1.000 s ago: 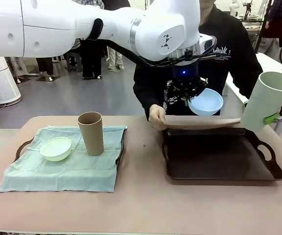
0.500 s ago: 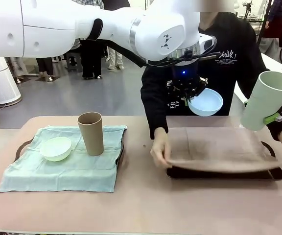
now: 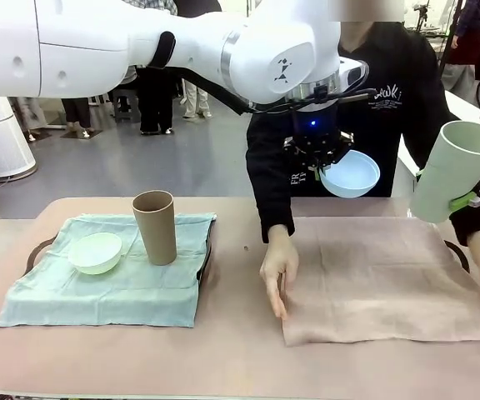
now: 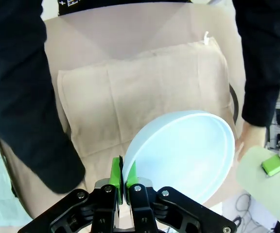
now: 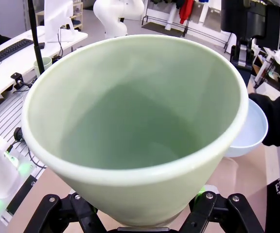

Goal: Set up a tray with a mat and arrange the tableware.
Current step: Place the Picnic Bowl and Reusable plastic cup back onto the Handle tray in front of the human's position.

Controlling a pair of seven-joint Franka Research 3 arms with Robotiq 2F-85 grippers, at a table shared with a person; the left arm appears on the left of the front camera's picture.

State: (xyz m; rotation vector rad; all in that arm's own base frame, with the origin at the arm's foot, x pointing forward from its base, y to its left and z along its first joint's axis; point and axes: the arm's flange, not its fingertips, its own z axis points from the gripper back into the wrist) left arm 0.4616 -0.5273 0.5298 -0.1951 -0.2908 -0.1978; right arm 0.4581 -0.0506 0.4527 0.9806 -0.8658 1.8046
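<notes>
My left gripper (image 3: 320, 163) hangs above the table's far side, shut on the rim of the light blue bowl (image 3: 351, 173). In the left wrist view the green pads (image 4: 115, 174) pinch that bowl (image 4: 183, 153) over the tan mat (image 4: 145, 92). At the right, my right gripper (image 3: 463, 201) holds the pale green cup (image 3: 455, 171) tilted in the air, jaws closed around its base. The cup's mouth (image 5: 135, 116) faces the right wrist camera. The person's hands (image 3: 279, 268) press the mat (image 3: 382, 283) flat over the dark tray, of which a handle (image 3: 459, 253) peeks out.
At the left a teal cloth (image 3: 107, 287) lies over a second tray, whose handle (image 3: 37, 252) shows. On the cloth stand a tan-brown cup (image 3: 155, 227) and a pale green bowl (image 3: 95, 252). The person leans in from the far side, arms over the right tray.
The person has drawn the mat forward and laid it flat over the dark tray, hands now at its near corners. Both arms hold still with the bowl and cup.
</notes>
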